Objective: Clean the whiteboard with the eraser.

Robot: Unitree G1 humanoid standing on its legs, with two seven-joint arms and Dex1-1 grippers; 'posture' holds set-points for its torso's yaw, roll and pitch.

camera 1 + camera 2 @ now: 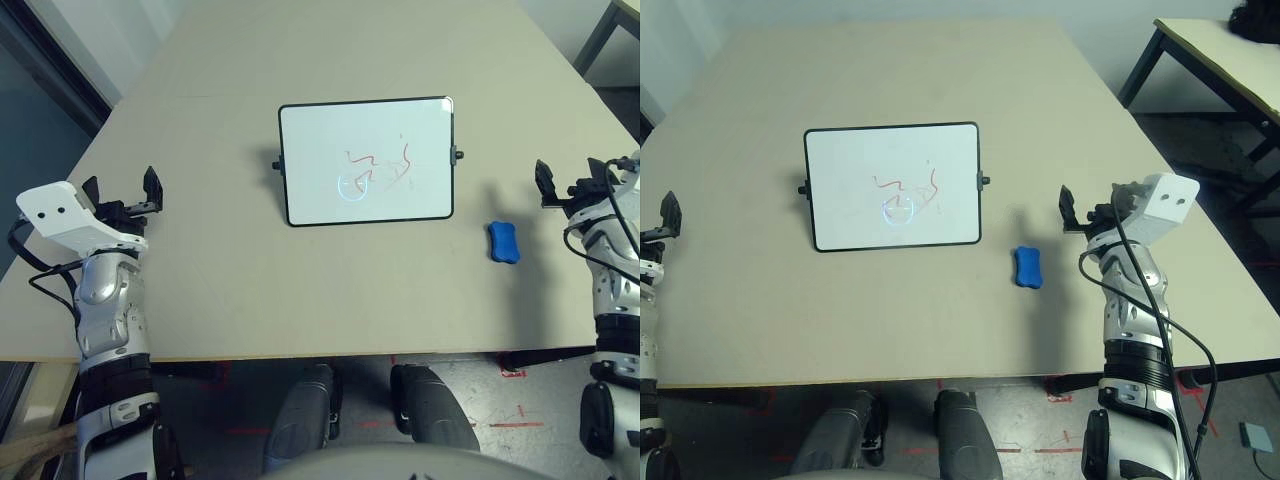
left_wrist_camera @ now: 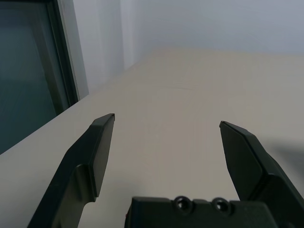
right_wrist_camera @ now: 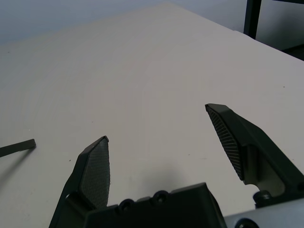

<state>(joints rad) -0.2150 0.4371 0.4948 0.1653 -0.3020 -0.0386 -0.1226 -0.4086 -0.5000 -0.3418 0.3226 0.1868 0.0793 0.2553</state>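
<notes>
The whiteboard (image 1: 320, 150) stands propped up at the middle of the tan table, black-framed, with red scribbles and a faint light-blue circle near its centre. The blue eraser (image 1: 504, 242) rests on the table to the right of the board, a little nearer to me. My right gripper (image 1: 1095, 205) hovers open and empty just right of the eraser, apart from it; its fingers (image 3: 95, 171) stand wide over bare tabletop. My left gripper (image 1: 122, 192) is open and empty near the table's left edge, well left of the board, fingers (image 2: 97, 152) spread.
The table's front edge (image 1: 300, 357) runs just ahead of my body. A second table (image 1: 1225, 50) stands off to the far right. A dark window frame (image 1: 45, 60) lines the left side beyond the table's edge.
</notes>
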